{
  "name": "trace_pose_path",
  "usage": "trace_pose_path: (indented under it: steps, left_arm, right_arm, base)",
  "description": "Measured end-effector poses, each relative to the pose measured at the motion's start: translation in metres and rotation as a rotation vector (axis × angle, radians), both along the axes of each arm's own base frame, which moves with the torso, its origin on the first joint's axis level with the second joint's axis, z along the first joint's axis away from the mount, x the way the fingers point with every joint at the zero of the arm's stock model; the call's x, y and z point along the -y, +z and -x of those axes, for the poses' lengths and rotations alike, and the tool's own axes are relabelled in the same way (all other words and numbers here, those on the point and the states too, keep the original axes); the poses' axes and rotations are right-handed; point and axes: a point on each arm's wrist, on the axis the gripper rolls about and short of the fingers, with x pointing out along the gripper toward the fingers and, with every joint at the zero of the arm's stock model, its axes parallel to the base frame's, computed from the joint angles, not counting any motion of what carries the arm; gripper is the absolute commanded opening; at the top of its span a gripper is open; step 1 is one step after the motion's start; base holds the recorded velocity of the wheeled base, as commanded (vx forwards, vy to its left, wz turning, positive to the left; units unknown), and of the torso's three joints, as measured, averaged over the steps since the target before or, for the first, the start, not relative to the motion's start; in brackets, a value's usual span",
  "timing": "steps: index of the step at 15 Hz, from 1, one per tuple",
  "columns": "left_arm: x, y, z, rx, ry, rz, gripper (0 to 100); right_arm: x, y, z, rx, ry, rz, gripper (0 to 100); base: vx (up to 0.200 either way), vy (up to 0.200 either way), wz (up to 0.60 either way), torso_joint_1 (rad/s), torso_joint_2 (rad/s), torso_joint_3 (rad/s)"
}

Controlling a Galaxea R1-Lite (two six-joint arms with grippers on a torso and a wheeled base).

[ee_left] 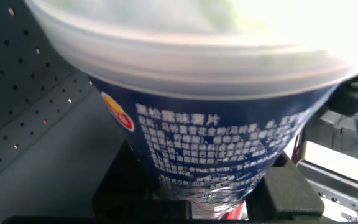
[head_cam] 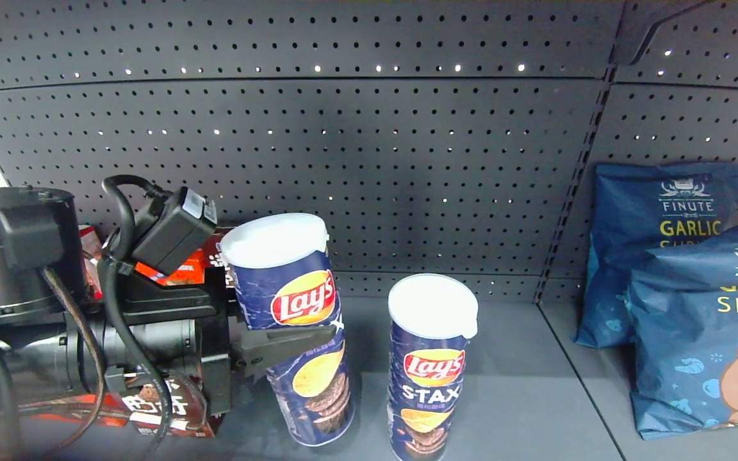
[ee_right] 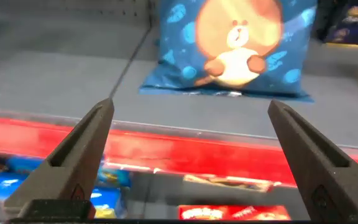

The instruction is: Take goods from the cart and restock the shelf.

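Note:
My left gripper is shut on a blue chip can with a white lid, holding it around its middle. The can is tilted a little, with its base at the grey shelf. In the left wrist view the same can looms close, lid toward the camera, between the dark fingers. A second blue chip can stands upright on the shelf just to the right of the held one. My right gripper is open with nothing between its fingers, in front of the shelf's red front edge.
Blue snack bags lean at the right of the shelf, behind a divider line; one with a bear faces the right wrist camera. Red and black boxes lie behind the left arm. A perforated back panel closes the shelf.

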Motion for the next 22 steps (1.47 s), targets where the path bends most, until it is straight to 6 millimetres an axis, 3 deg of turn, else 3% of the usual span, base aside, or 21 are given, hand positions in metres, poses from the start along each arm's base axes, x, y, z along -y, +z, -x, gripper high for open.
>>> trace_pose_path:
  steps: [4, 12, 18, 22]
  left_arm:
    - [0.002, 0.005, -0.003, 0.016, -0.011, 0.009, 0]
    - [0.013, 0.026, -0.028, 0.07, 0.021, 0.041, 0]
    - [0.019, 0.04, -0.087, 0.104, 0.017, 0.044, 0]
    - [0.027, 0.015, -0.127, 0.094, -0.012, -0.079, 0]
  right_arm:
    - [0.0, -0.002, 0.003, 0.037, 0.005, -0.028, 100]
    - [0.0, -0.002, 0.004, 0.045, 0.005, -0.029, 100]
    - [0.0, -0.002, 0.004, 0.045, 0.004, -0.029, 100]
    - [0.0, -0.002, 0.004, 0.045, 0.004, -0.029, 100]
  base:
    - [0.0, 0.0, 0.0, 0.0, 0.0, 0.0]
    - [0.0, 0.0, 0.0, 0.0, 0.0, 0.0]
    - [0.0, 0.0, 0.0, 0.0, 0.0, 0.0]
    - [0.0, 0.0, 0.0, 0.0, 0.0, 0.0]
